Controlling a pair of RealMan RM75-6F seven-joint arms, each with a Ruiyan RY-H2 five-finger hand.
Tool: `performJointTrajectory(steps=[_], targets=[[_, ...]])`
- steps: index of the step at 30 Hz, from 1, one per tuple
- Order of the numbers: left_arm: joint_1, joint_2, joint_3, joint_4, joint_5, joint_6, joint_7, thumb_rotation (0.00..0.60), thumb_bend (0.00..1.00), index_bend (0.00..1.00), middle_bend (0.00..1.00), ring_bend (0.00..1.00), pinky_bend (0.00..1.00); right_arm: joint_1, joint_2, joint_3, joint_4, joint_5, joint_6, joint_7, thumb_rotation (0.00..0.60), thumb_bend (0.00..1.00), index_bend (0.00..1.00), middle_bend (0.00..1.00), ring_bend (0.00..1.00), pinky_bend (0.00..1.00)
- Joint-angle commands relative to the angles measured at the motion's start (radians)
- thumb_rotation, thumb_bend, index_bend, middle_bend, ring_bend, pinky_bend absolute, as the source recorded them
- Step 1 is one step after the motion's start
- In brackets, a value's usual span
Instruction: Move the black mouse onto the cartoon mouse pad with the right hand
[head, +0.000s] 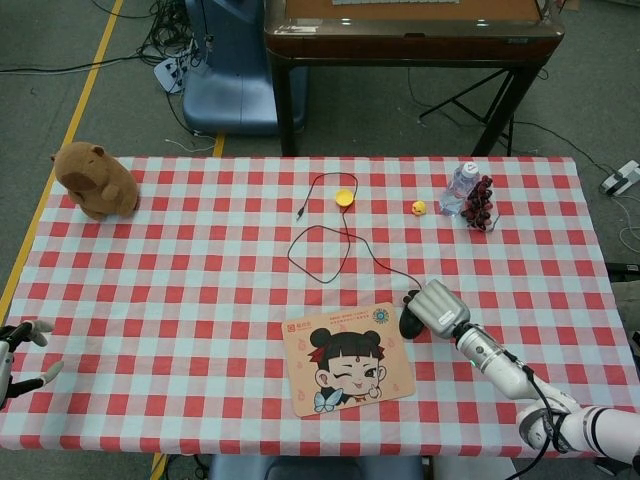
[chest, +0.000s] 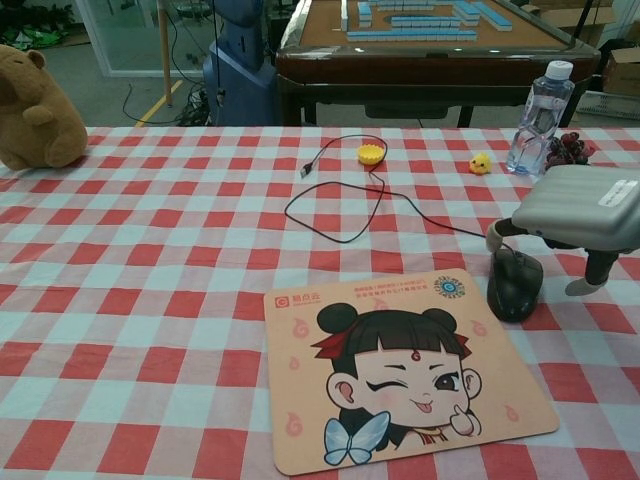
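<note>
The black mouse (chest: 513, 288) (head: 409, 319) lies on the checked cloth just off the right edge of the cartoon mouse pad (chest: 400, 366) (head: 346, 359), its cable (chest: 345, 210) running back to the left. My right hand (chest: 578, 215) (head: 437, 307) hovers low over the mouse's rear, fingers spread down on both sides, holding nothing. Whether a finger touches the mouse is unclear. My left hand (head: 22, 350) sits at the table's near left edge, fingers apart and empty.
A brown plush animal (head: 93, 179) sits at the far left. A small yellow cup (chest: 371, 154), a yellow duck (chest: 480, 163), a water bottle (chest: 539, 118) and dark grapes (head: 479, 203) stand along the back. A wooden table (chest: 430, 40) stands behind.
</note>
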Motion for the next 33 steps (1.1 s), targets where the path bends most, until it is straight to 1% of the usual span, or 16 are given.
performJointTrajectory(steps=[1, 14, 21, 29, 33], targets=[[-0.001, 0.000, 0.000, 0.000, -0.001, -0.002, 0.001, 0.600, 0.18, 0.49, 0.52, 0.44, 0.60, 0.003, -0.010, -0.005, 0.013, -0.009, 0.001, 0.001, 0.600, 0.00, 0.25, 1.00, 0.94, 1.00], [-0.001, 0.004, -0.001, -0.001, -0.005, -0.005, -0.008, 0.600, 0.18, 0.49, 0.52, 0.44, 0.60, 0.009, -0.045, -0.013, 0.049, -0.009, 0.001, -0.014, 0.600, 0.00, 0.25, 1.00, 0.94, 1.00], [-0.001, 0.005, -0.001, -0.001, -0.006, -0.007, -0.010, 0.600, 0.18, 0.49, 0.52, 0.44, 0.60, 0.012, -0.064, -0.011, 0.067, 0.011, -0.004, -0.033, 0.600, 0.00, 0.25, 1.00, 0.94, 1.00], [-0.002, 0.005, -0.002, -0.001, -0.008, -0.010, -0.008, 0.600, 0.18, 0.49, 0.52, 0.44, 0.60, 0.012, -0.077, -0.008, 0.072, 0.028, 0.004, -0.047, 0.600, 0.00, 0.35, 1.00, 0.94, 1.00], [-0.001, 0.005, -0.002, -0.002, -0.008, -0.009, -0.007, 0.600, 0.18, 0.49, 0.52, 0.44, 0.60, 0.011, -0.074, -0.008, 0.068, 0.037, 0.010, -0.056, 0.600, 0.01, 0.39, 1.00, 0.94, 1.00]])
